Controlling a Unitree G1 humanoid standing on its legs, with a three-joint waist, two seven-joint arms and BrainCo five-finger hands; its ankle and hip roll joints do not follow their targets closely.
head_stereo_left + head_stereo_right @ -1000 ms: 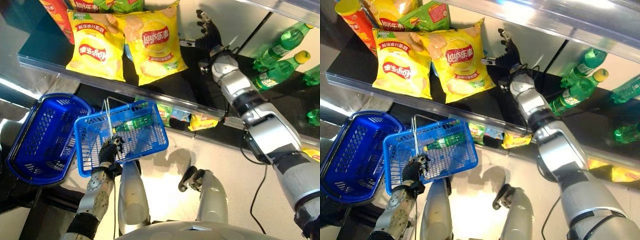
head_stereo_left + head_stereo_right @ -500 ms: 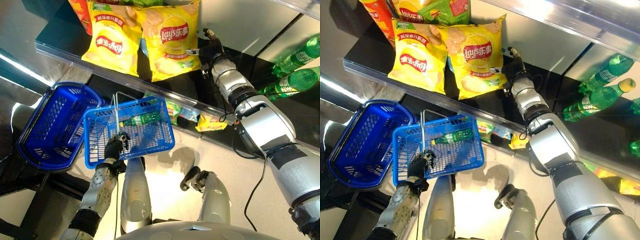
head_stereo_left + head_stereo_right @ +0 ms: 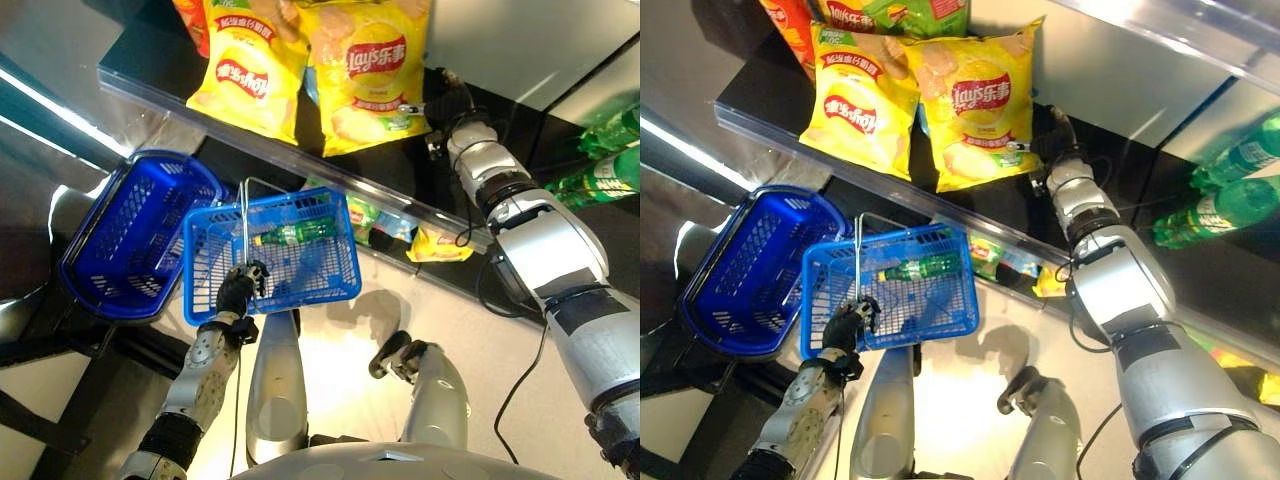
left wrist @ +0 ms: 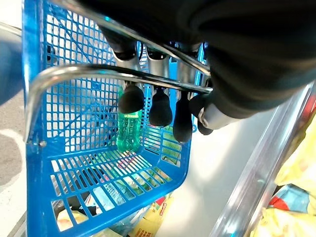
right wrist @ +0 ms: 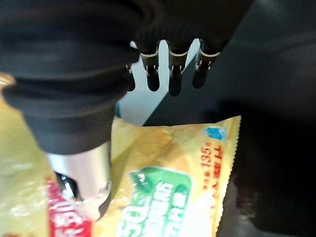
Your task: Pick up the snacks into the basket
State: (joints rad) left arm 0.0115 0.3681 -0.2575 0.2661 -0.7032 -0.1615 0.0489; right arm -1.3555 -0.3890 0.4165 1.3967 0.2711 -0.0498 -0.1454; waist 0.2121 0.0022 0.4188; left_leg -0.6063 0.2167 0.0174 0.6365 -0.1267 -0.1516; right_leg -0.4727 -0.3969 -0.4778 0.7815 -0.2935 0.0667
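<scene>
Gripping the metal handle (image 4: 98,74) of the blue basket (image 3: 275,255), the left hand (image 3: 238,290) sits at lower centre-left of the left eye view, fingers (image 4: 160,106) curled round the bar. A green bottle (image 3: 293,234) lies inside the basket. A second, darker blue basket (image 3: 135,235) lies just to its left. The right hand (image 3: 1058,135) is at the upper centre of the right eye view, on the dark shelf (image 3: 970,200) at the lower right corner of the right-hand yellow chip bag (image 3: 975,100); its fingers (image 5: 175,69) extend straight and its thumb (image 5: 81,182) rests against the bag, nothing gripped. Another yellow chip bag (image 3: 860,100) lies to the left. Green bottles (image 3: 1230,190) lie at the right edge.
</scene>
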